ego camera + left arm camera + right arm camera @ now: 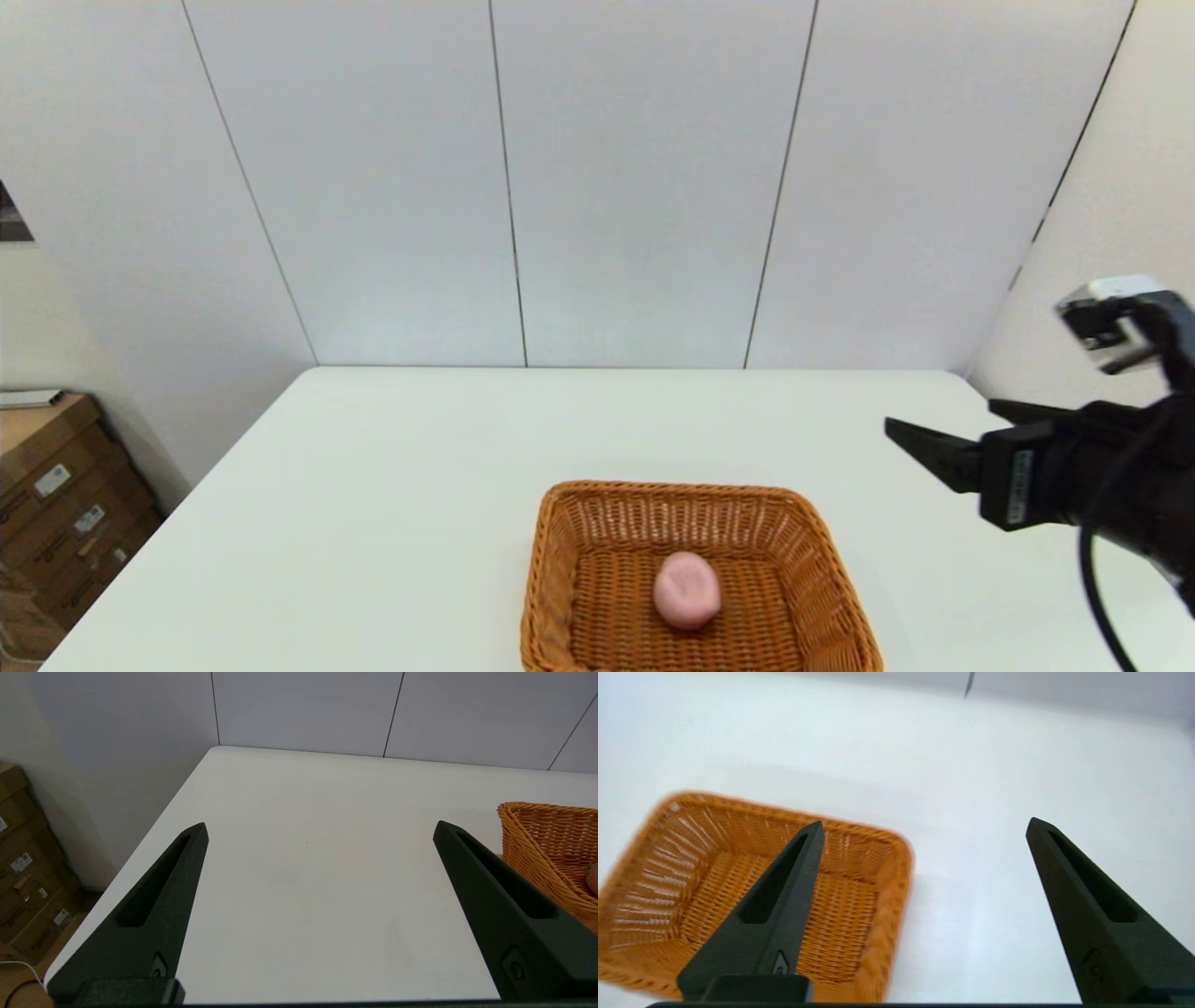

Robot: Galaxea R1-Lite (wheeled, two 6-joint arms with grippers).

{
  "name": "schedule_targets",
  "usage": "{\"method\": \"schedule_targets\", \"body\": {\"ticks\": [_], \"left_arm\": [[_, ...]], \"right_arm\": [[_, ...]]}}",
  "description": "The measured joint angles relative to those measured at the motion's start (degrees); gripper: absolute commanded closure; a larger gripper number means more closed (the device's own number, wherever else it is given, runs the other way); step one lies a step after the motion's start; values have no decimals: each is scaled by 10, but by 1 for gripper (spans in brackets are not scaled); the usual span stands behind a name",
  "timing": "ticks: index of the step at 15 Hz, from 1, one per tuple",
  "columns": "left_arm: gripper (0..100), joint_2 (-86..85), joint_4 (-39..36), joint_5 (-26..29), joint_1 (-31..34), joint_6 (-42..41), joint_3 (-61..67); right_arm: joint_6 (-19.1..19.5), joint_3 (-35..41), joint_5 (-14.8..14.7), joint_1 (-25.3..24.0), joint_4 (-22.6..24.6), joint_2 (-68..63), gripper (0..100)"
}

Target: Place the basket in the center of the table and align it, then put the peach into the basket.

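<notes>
Wicker basket (560, 569) at near table (373, 485) edge.

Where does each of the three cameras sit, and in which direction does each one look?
Head view: on the robot's head, looking forward and down at the table; shows the basket holding the peach, and the open right gripper.
Left wrist view: behind the open left gripper, looking across the table toward the wall.
Right wrist view: behind the right gripper, looking down at the basket's corner.
Shared: all three views show the basket and the table.
</notes>
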State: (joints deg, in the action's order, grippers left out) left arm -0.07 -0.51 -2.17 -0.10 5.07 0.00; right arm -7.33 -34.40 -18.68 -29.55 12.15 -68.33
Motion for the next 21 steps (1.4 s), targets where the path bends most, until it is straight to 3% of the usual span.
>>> {"method": "schedule_targets", "body": {"ticks": [2, 5, 9, 13, 15, 17, 21], "left_arm": [[0, 0, 0, 0, 0, 1, 0], [0, 0, 0, 0, 0, 1, 0], [0, 0, 0, 0, 0, 0, 0], [0, 0, 0, 0, 0, 0, 0], [0, 0, 0, 0, 0, 0, 0], [0, 0, 0, 0, 0, -1, 0], [0, 0, 0, 1, 0, -1, 0]], "right_arm": [[38, 12, 1, 22, -41, 101, 0], [90, 52, 2, 100, -92, 245, 0], [112, 103, 6, 217, -162, 417, 0], [116, 153, 18, 274, -182, 544, 0], [118, 186, 40, 284, -185, 600, 0], [125, 231, 81, 288, -176, 644, 0], [134, 318, 158, 290, -100, 678, 0]]}}
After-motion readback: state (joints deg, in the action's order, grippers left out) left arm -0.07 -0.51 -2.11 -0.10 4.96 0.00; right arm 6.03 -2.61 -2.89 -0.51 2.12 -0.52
